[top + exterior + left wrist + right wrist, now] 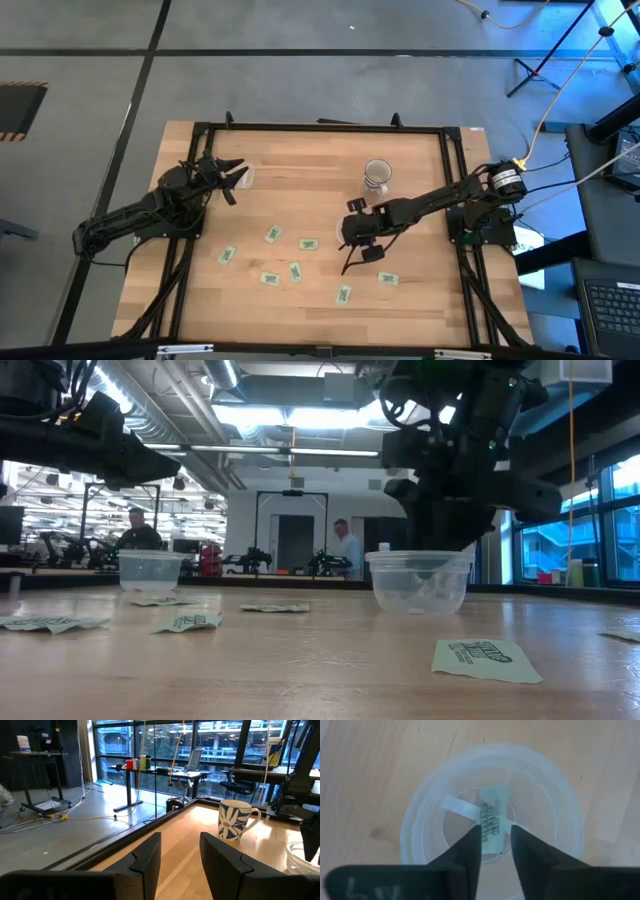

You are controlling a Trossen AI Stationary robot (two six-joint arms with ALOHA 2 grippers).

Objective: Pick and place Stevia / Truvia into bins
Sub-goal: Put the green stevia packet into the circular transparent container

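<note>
The right tool (495,845) hangs straight over a clear bin (420,820), its fingers (470,847) a little apart with a green-and-white sachet (492,817) showing between their tips. The sachet looks to be inside the bin, with a white strip beside it, but I can't quite tell whether the fingertips are touching the paper or have let go of it. From the low view that same bin (418,582) sits on the table (320,670) directly beneath the dark tool.

The left tool (232,178) waits over the far left part of the table, its fingers (147,857) spread and holding nothing. A second bin (150,570) stands just beside it, and a white mug (232,820) with dark blue leaves stands well ahead of it.

Loose sachets lie flat on the wood between the two tools and nearer the front edge: one (274,234) well to the left of the right tool, another (309,243) closer in, one (387,279) just in front of it, and more (268,279) scattered further out.

Two people (345,550) stand in the room beyond the table.
</note>
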